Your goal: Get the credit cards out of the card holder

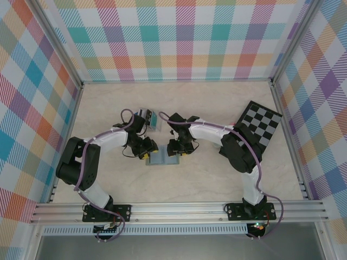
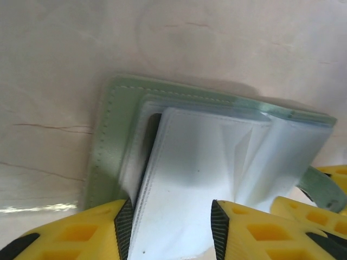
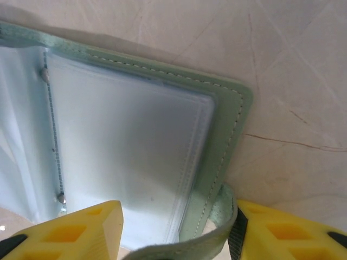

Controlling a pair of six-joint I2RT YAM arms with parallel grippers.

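The card holder (image 1: 162,158) lies open and flat on the table between my two grippers. Its grey-green cover (image 2: 108,135) frames pale blue-grey plastic sleeves (image 2: 206,157). My left gripper (image 2: 171,216) stands open over its left half, with one raised sleeve between the yellow fingers and the left pad against the sleeve's stitched edge. A dark strip (image 2: 152,135) shows under that sleeve; I cannot tell if it is one of the credit cards. My right gripper (image 3: 178,216) is open over the right half (image 3: 227,124), and the curled green strap (image 3: 217,238) rests against its right pad.
A clear stand of upright cards (image 1: 150,118) sits just behind the left gripper (image 1: 146,151). A black-and-grey checkered board (image 1: 260,127) lies at the right by the right arm. Plaid walls enclose the table; the right gripper (image 1: 176,147) is close to the left one.
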